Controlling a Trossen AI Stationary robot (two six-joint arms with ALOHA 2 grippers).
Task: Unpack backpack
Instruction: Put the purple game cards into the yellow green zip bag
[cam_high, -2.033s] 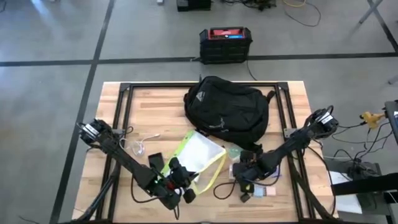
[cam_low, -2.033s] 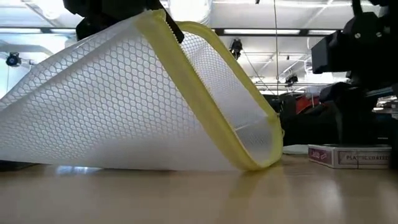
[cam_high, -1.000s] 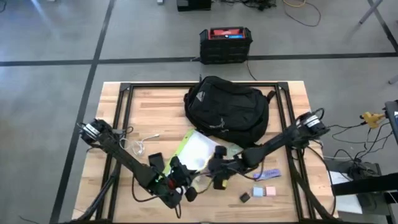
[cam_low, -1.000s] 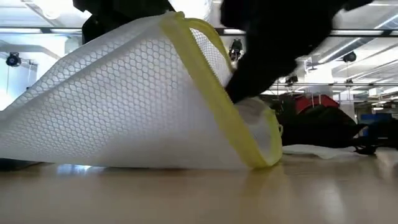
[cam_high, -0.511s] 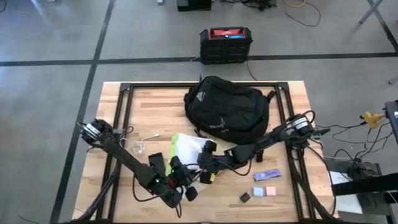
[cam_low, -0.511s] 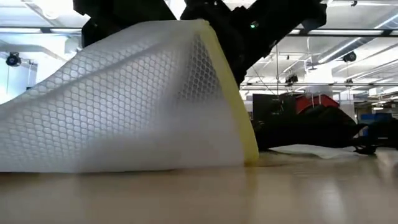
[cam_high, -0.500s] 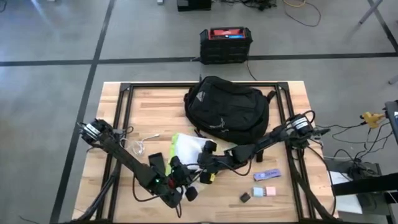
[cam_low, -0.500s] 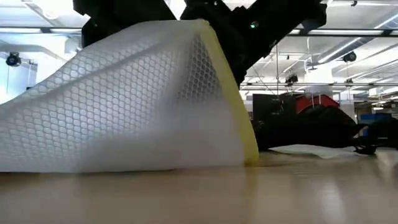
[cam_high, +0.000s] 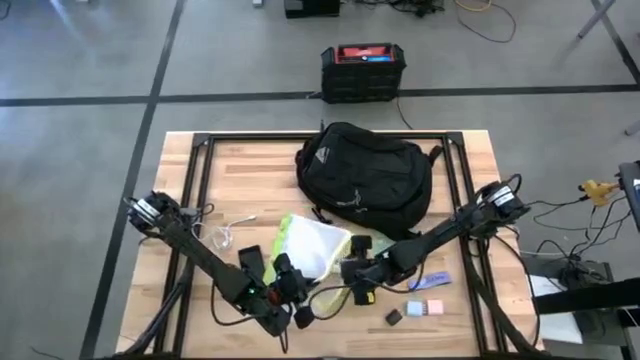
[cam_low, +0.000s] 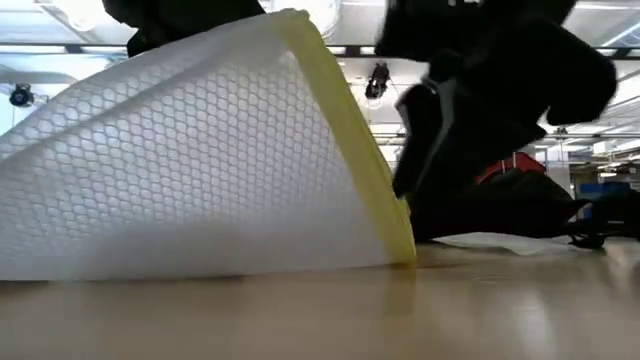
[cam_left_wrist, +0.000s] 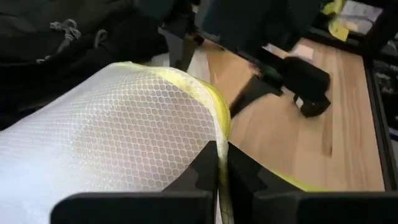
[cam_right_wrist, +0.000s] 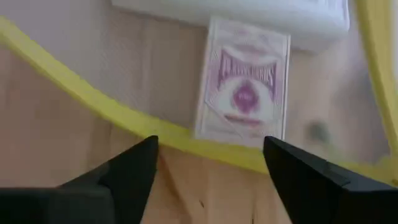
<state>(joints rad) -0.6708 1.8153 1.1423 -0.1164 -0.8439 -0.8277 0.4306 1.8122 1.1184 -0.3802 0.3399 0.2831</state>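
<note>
My left hand (cam_left_wrist: 219, 165) pinches the mesh pouch (cam_left_wrist: 118, 130); my right hand (cam_right_wrist: 211, 165) hovers open over a card deck (cam_right_wrist: 244, 90).

The backpack (cam_high: 366, 178) is seen lying flat on the far middle of the table, a rounded black fabric bag with a small pale triangular logo at its far-left end. Black straps trail from its right side, and zip pulls are visible along its near edge.
</note>
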